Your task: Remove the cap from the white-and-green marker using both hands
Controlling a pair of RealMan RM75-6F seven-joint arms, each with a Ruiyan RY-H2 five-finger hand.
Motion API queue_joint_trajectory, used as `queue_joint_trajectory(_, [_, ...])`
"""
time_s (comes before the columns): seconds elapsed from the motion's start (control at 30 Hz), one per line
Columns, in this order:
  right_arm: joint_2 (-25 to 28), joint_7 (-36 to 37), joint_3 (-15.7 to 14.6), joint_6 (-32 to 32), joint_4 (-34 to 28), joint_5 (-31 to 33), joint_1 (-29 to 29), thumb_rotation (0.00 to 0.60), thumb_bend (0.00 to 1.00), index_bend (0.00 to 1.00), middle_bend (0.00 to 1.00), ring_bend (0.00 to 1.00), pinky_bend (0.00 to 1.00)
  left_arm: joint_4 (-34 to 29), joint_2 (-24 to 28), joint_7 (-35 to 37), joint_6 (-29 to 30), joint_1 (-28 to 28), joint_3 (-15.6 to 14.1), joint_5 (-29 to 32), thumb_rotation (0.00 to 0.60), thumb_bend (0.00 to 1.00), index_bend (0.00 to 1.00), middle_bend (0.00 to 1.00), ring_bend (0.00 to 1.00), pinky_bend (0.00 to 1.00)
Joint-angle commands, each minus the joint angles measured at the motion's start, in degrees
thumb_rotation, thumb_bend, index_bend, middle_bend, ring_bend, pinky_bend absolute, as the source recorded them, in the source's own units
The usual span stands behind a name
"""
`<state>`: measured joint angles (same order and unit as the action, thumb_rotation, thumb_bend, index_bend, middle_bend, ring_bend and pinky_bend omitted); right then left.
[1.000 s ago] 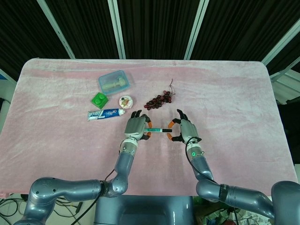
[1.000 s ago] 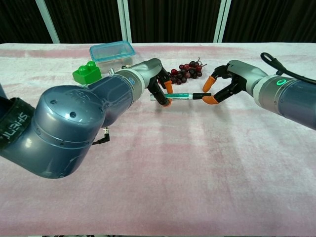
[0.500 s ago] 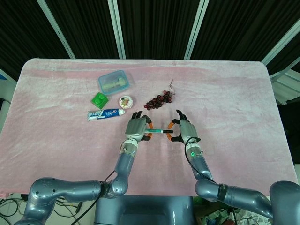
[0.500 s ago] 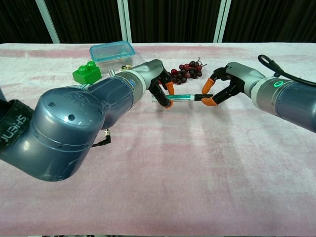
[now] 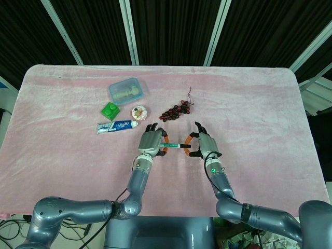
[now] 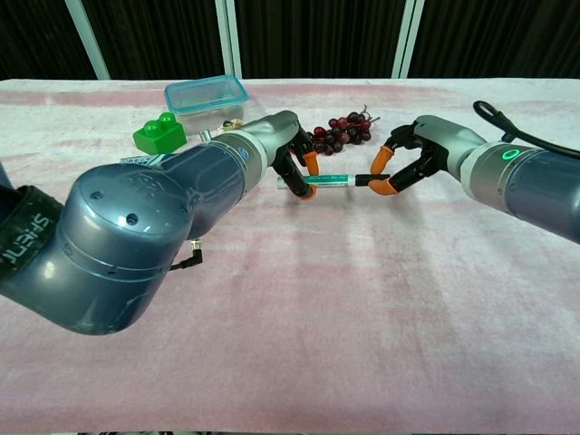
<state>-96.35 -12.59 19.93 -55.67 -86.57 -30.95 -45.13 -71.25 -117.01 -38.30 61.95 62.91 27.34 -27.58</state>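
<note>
Pink cloth [image 5: 259, 104] covers the table from edge to edge, with dark panels and pale struts behind it at twelve o'clock. Near the middle of the cloth the left hand [image 5: 150, 140] grips the white-and-green marker [image 6: 333, 180] around its left part, orange-tipped fingers [image 6: 311, 163] curled over and under the barrel. At three o'clock from it the right hand [image 5: 206, 143] pinches the marker's dark cap [image 6: 364, 178] between orange fingertips [image 6: 379, 187], the other fingers arched above. The marker lies level between the two hands, held just above the cloth, and the cap sits on the barrel's end. From the left hand at one o'clock lies a bunch of dark grapes [image 5: 176, 110], near but apart from both hands. At eleven o'clock sits a small round tin [image 5: 138, 111], and just beside it at nine o'clock a blue-and-white toothpaste tube [image 5: 117, 126] lies flat. Farther out at eleven o'clock a green toy block [image 5: 109, 110] rests, and beyond it a clear blue-lidded box [image 5: 125, 90] stands with something pale inside, too small to make out.
</note>
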Motion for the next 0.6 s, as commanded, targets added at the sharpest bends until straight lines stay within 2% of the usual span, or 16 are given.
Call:
queue_joint_trajectory(0.03, [0.1,0.0,0.1,-0.1,-0.1,0.0,0.1,0.6,0.27,0.62,0.0,0.02,0.15,-0.1,0.0,0.0,0.0,0.0,0.0,-0.1,0.6,0.51,0.69,0.27,0.0,0.0])
queue_joint_trajectory(0.6, [2.0,-0.3,-0.4,0.3,-1.7,-0.2,0.8,0.6,0.28,0.66,0.0,0.02,0.15,-0.6,0.8,-0.4,0.7,-0.5,0.0,-0.6,0.6,0.51,0.7,0.27,0.0,0.0])
